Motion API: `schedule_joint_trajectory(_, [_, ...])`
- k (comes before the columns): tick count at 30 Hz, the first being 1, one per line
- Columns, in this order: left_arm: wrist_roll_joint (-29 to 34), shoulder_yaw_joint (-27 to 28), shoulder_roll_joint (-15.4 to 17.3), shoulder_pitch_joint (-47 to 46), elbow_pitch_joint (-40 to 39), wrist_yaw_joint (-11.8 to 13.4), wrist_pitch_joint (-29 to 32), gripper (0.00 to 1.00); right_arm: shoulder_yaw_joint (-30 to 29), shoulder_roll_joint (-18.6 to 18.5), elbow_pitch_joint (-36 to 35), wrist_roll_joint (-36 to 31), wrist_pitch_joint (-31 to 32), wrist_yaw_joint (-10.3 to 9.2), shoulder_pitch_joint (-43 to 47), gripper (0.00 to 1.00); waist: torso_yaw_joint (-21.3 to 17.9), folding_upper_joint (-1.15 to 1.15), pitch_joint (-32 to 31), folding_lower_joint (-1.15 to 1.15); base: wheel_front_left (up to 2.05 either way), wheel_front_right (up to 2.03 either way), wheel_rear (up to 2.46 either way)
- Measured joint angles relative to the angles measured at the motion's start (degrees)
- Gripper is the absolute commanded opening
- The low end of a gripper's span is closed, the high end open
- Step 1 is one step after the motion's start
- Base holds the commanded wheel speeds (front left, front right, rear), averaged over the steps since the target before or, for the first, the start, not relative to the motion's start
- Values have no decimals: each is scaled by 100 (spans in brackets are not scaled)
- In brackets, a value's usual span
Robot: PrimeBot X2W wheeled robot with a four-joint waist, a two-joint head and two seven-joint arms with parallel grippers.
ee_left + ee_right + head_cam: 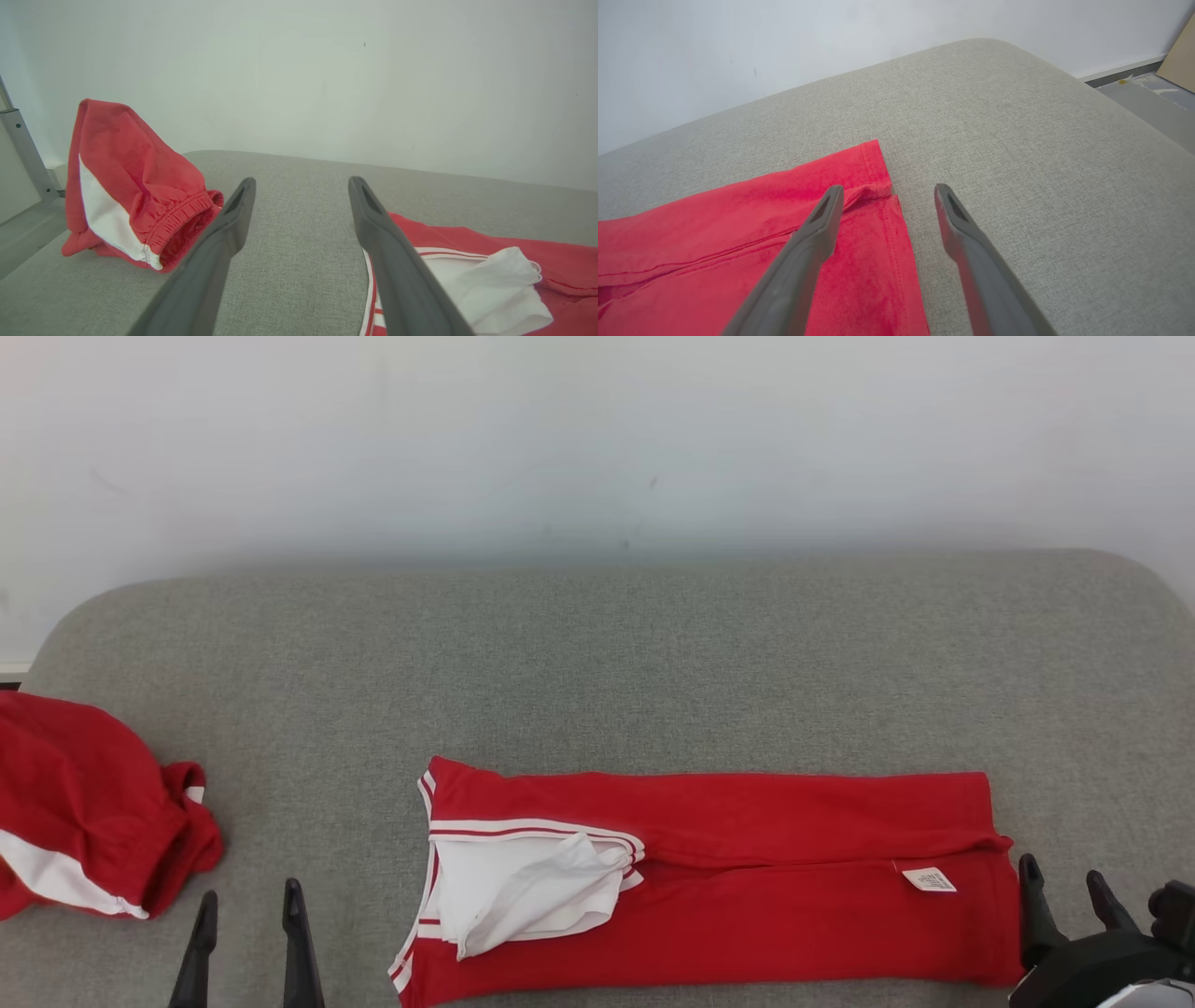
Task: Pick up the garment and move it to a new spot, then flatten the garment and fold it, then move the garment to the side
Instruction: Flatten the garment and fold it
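**Item 1. Grey cushion** [597, 663]: a wide upholstered surface with rounded far corners, set against a pale wall [597, 429]. All places below are given from it.

**Item 2. Garment** [747, 915]: red with white trim, lying flat along the cushion's near edge from its middle toward its right end. It is folded into a long strip, and a seam line runs along its length. A white collar piece [523, 887] is turned out at the strip's left end. A care label [929, 879] lies near the strip's right end.

**Item 3. Second red garment** [84, 803]: crumpled, with a white panel and an elastic cuff, at the cushion's left end, well apart from Item 2.

**Item 4. Left gripper** [250, 896]: at the cushion's near edge, between Items 2 and 3. Its jaws are spread over bare fabric and hold nothing.

**Item 5. Right gripper** [1061, 873]: at the cushion's near edge, toward its right end. Its jaws are spread and hold nothing. In the right wrist view one finger is over the strip's hem and the other over bare cushion. Contact cannot be told.

**Status.** Relocating and flattening look done, and the lengthwise folds appear to be in. Probably remaining are a crosswise fold bringing one end over the other, then the move aside.
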Motion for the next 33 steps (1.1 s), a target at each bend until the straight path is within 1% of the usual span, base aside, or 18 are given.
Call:
schedule_joint_trajectory(4, [166, 93, -64, 61, 94, -189, 0, 100, 3, 5, 216, -16, 85, 0, -200, 100, -24, 0, -17, 0, 0, 0, 0])
schedule_joint_trajectory(12, [316, 123, -126, 9, 147, -390, 0, 100, -250, -70, 669, -238, 332, 0, -784, 100, 84, 0, 160, 0, 0, 0, 0])
schedule_joint_trajectory(16, [347, 124, -135, -54, 176, -442, 0, 100, -316, -156, 924, -388, 380, 0, -1050, 100, 175, 0, 316, 0, 0, 0, 0])
schedule_joint_trajectory(20, [401, 121, -142, -141, 186, -474, 0, 100, -235, -337, 1247, -586, 456, 0, -1210, 100, 291, 0, 472, 0, 0, 0, 0])
schedule_joint_trajectory(23, [434, 119, -145, -164, 192, -497, 0, 100, -183, -408, 1385, -676, 538, 0, -1233, 100, 364, 0, 533, 0, 0, 0, 0])
schedule_joint_trajectory(26, [434, 145, -145, -171, 188, -502, 0, 100, -187, -464, 1525, -791, 564, 0, -1241, 100, 458, 0, 618, 0, 0, 0, 0])
schedule_joint_trajectory(30, [433, 136, -146, -220, 188, -509, 0, 100, -210, -475, 1724, -790, 681, 0, -1244, 100, 559, 0, 710, 0, 0, 0, 0])
schedule_joint_trajectory(33, [431, 138, -146, -222, 186, -509, 0, 100, -274, -491, 1804, -790, 636, 0, -1279, 100, 607, 0, 768, 0, 0, 0, 0])
